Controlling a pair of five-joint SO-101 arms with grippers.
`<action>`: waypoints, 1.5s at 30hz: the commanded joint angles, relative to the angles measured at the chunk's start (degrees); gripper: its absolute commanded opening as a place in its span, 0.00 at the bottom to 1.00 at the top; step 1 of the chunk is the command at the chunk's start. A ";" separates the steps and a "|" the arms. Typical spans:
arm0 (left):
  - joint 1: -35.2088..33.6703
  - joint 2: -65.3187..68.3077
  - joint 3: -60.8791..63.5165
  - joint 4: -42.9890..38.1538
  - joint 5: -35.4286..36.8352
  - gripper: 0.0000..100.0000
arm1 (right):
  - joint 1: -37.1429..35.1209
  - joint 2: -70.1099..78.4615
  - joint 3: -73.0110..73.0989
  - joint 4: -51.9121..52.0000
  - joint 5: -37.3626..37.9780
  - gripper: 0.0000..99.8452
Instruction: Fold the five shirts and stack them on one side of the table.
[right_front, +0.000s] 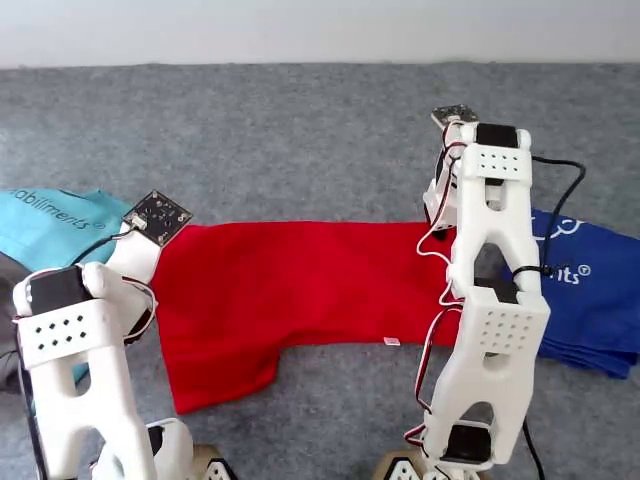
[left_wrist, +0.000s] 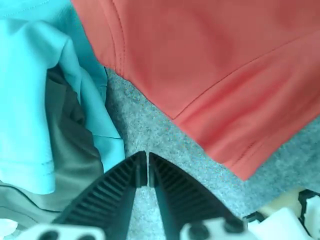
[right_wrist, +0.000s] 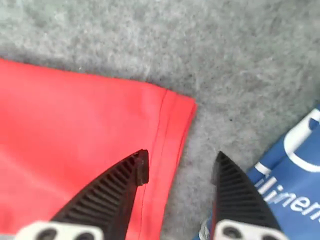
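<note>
I see the red shirt (right_front: 290, 290) spread flat across the middle of the grey worktop (right_front: 300, 130), between my 2 arms, with 1 sleeve pointing toward the near edge. My left claw (left_wrist: 148, 167) has its fingers pressed together with nothing between them. It hangs over the bare grey strip between the red shirt's sleeve and the teal shirt (left_wrist: 30, 100), which is bunched at the left edge. A darker grey-green garment (left_wrist: 70, 150) shows under the teal fabric. My right claw (right_wrist: 181, 162) is spread apart at the red shirt's far-right hem corner, 1 finger (right_wrist: 132, 172) over the red cloth and the other over bare grey. The blue shirt (right_front: 585, 300) with white print lies just beside it on the right side.
</note>
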 joint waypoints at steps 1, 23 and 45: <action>-0.09 -1.67 0.04 -0.26 0.18 0.02 | -0.22 -5.32 -4.40 4.53 0.62 0.14; -29.71 -1.76 -19.56 9.32 6.15 0.02 | -20.62 -24.66 18.55 8.40 7.03 0.01; -40.44 -1.67 -19.74 9.05 1.05 0.02 | -58.07 -12.09 18.46 -6.46 -3.96 0.01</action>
